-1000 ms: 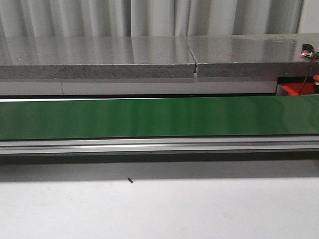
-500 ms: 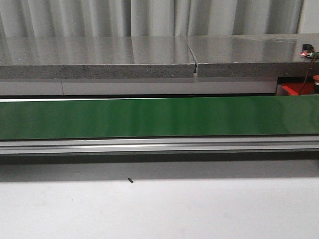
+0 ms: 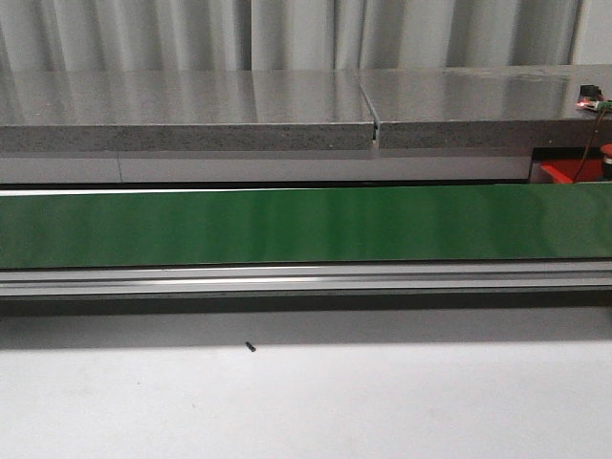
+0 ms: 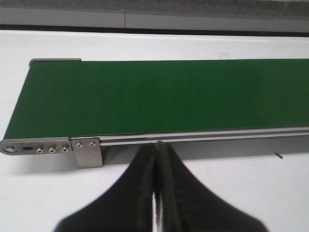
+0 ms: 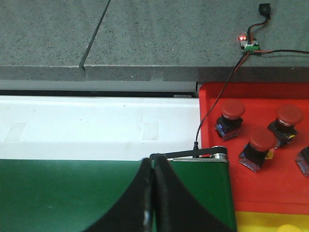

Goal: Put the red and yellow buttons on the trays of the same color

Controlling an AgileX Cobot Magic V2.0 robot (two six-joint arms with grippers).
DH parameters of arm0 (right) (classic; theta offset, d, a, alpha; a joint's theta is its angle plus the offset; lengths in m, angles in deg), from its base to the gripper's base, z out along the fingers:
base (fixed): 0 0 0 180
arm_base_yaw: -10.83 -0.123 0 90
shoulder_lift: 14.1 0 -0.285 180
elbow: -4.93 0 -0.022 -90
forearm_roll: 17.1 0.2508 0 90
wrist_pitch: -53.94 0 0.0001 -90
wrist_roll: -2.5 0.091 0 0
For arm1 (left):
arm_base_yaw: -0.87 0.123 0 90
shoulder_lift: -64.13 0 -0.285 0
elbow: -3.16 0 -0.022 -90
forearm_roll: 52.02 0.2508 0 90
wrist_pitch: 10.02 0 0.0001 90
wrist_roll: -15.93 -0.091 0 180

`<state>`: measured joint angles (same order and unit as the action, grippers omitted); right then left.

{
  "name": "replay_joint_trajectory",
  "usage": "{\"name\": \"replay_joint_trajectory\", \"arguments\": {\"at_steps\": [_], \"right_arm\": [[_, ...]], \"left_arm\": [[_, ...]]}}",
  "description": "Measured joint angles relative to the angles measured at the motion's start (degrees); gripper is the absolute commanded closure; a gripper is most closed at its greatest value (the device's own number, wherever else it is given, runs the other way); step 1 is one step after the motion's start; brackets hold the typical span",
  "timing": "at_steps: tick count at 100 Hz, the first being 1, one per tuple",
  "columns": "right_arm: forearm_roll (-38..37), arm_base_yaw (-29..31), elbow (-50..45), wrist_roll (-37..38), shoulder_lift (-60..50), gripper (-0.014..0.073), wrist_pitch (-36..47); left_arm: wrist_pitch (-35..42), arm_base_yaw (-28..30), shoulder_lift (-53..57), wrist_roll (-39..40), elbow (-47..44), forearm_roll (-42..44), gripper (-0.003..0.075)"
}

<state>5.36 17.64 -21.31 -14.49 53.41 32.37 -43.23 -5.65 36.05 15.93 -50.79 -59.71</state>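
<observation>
Meanwhile nothing has shifted: both the left gripper (image 4: 155,159) and right gripper (image 5: 153,174) stay pressed closed and empty over the bare green belt (image 3: 306,225), three red buttons (image 5: 260,142) already resting in the red tray (image 5: 212,96) at far right.

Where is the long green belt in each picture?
Front view: the green belt runs straight across the middle, edge to edge.
Left wrist view: it fills the middle, its end by the metal bracket.
Right wrist view: it lies low in the picture, ending beside the red tray.
Shared landmark: the grey stone counter behind the belt.
</observation>
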Motion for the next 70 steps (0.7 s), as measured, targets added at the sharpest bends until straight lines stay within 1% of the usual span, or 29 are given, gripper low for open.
{"name": "replay_joint_trajectory", "arguments": {"at_steps": [17, 45, 70], "right_arm": [[-0.69, 0.0, -2.68, -0.22, -4.37, 0.0661, -0.04], [-1.26, 0.0, -3.65, -2.94, -10.73, 0.0659, -7.01], [-1.29, 0.0, -4.18, -3.08, -14.35, 0.0659, -7.37]], "left_arm": [[0.0, 0.0, 0.0, 0.0, 0.0, 0.0, 0.0741], [0.0, 0.0, 0.0, 0.0, 0.0, 0.0, 0.0741], [0.0, 0.0, 0.0, 0.0, 0.0, 0.0, 0.0741]]}}
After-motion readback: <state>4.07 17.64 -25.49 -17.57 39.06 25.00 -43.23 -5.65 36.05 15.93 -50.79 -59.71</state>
